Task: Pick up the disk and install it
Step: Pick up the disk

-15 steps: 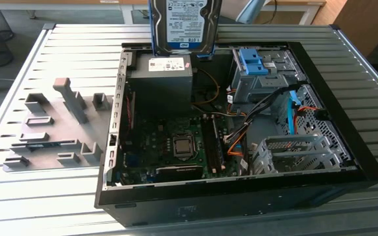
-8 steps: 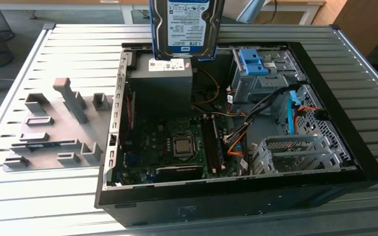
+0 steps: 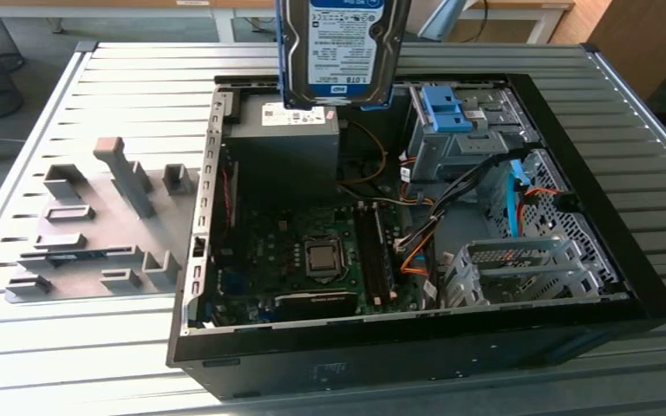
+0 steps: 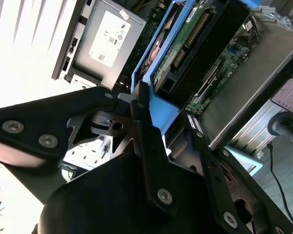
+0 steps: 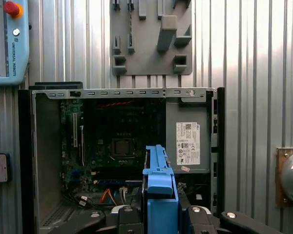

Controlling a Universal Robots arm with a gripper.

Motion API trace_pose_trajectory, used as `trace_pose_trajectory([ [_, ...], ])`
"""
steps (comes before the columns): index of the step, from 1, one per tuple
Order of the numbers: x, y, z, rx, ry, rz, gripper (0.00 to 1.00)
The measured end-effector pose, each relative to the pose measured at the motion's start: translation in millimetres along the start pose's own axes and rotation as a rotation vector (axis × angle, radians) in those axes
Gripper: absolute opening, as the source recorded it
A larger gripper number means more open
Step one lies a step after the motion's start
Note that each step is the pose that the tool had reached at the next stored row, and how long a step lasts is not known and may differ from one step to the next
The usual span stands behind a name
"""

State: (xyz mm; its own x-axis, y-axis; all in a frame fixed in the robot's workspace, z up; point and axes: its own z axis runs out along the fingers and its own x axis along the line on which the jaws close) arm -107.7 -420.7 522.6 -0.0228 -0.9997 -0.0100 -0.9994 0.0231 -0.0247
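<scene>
The disk (image 3: 342,48), silver with a white-and-blue label and blue rails, hangs upright at the top of the exterior view. It is above the far edge of the open computer case (image 3: 426,347), over the grey power-supply box (image 3: 287,139). In the second wrist view my gripper (image 4: 161,109) is shut on the disk (image 4: 178,53), its black fingers (image 4: 139,105) pressing the blue rails. In the first wrist view the disk's blue rail (image 5: 158,180) stands edge-on between the fingers of the gripper (image 5: 159,214), above the case interior.
A grey metal bay with blue plastic brackets (image 3: 449,108) sits at the case's far right, and a perforated metal cage (image 3: 519,269) nearer the front. Cables cross between them. A grey fixture plate (image 3: 90,225) lies on the slatted table at the exterior view's left. A pendant (image 5: 10,39) lies beside the case.
</scene>
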Motion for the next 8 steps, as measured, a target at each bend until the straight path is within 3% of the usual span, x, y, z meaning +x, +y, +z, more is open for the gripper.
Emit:
trace_pose_trajectory([
  [8, 2.2, -17.2, 0.4, 0.0000, 0.0000, 0.000, 0.36],
])
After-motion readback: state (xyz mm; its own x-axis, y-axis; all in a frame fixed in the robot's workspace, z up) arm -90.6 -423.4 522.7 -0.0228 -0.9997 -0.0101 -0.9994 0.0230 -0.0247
